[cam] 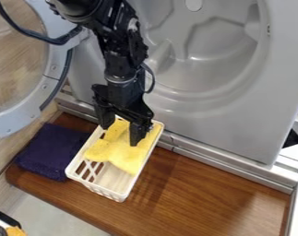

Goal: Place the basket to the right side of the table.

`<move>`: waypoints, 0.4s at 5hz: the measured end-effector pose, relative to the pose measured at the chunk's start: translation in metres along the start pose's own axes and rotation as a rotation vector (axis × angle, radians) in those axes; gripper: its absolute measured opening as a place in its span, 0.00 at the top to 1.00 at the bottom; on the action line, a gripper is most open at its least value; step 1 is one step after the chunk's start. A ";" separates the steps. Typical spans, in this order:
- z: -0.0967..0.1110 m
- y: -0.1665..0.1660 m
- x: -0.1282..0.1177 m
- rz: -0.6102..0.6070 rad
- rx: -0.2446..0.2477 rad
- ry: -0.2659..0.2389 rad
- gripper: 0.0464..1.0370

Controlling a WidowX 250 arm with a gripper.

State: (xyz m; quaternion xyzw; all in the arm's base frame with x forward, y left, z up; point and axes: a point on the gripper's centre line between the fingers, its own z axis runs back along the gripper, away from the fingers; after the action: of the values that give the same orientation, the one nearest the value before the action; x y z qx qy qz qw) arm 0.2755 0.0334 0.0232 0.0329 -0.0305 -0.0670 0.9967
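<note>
Brown counter (218,193) is carrying the basket (106,190) left of centre. My gripper (121,134) is hanging wide over its far end; I'm planning to pinch its rim (83,150) squarely, lifting level rightward.

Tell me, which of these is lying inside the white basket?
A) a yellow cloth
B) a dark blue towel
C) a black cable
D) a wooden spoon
A: a yellow cloth lies in the white basket, while the dark blue towel sits beside it on the wooden table.
</note>
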 end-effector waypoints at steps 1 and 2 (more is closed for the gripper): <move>-0.007 -0.002 -0.004 0.000 -0.006 0.027 0.04; -0.015 -0.025 -0.001 -0.046 -0.008 0.026 0.04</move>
State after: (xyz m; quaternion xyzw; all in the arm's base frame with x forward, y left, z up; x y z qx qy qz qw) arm 0.2718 0.0095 0.0067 0.0303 -0.0166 -0.0898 0.9954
